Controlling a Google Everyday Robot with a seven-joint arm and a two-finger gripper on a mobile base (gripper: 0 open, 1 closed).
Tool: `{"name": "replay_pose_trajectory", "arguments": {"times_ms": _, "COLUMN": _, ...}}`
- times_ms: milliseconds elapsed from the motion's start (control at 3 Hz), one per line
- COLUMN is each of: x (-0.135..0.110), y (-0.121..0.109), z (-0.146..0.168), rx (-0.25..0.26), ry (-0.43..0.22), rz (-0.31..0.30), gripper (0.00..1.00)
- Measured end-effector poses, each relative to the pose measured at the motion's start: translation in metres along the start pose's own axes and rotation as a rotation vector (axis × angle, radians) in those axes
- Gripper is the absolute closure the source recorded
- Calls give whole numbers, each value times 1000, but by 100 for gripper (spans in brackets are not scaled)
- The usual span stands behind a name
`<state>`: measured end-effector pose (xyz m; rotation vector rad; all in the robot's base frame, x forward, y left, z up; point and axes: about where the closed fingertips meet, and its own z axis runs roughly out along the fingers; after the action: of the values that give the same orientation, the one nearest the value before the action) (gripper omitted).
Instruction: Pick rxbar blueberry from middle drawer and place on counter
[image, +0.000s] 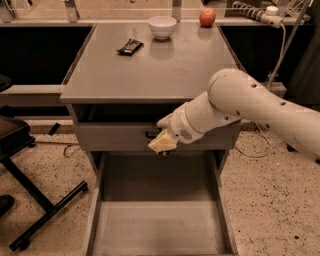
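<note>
A pale robot arm (250, 100) reached in from the right edge, its thick upper section sloping up and left across the front right corner of the cabinet. It narrowed to a wrist and ended in the gripper (162, 143). The gripper pointed down and to the left, hanging just in front of a closed grey drawer front (115, 137) and partly covering its black handle (151, 134).

The gripper was above the back of the middle drawer (160, 225), which was pulled fully out towards the viewer, showing its flat grey floor. The gripper was closed, but whether it held anything could not be told. The rxbar blueberry could not be made out; it may have been hidden by the gripper.

On the counter (165, 70), towards the back, sat a white bowl (162, 26), a red apple (207, 17) and a dark-wrapped bar (130, 47) left of the bowl.
</note>
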<state>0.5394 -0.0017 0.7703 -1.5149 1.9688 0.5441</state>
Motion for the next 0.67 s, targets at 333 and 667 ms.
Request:
{"name": "replay_pose_trajectory", "arguments": {"times_ms": 333, "x": -23, "y": -10, "z": -20, "rx": 30, "ry": 11, "rz": -27, "gripper": 100}}
{"name": "replay_pose_trajectory", "arguments": {"times_ms": 667, "x": -74, "y": -20, "z": -60, "rx": 63, "ry": 11, "rz": -82, "gripper": 100}}
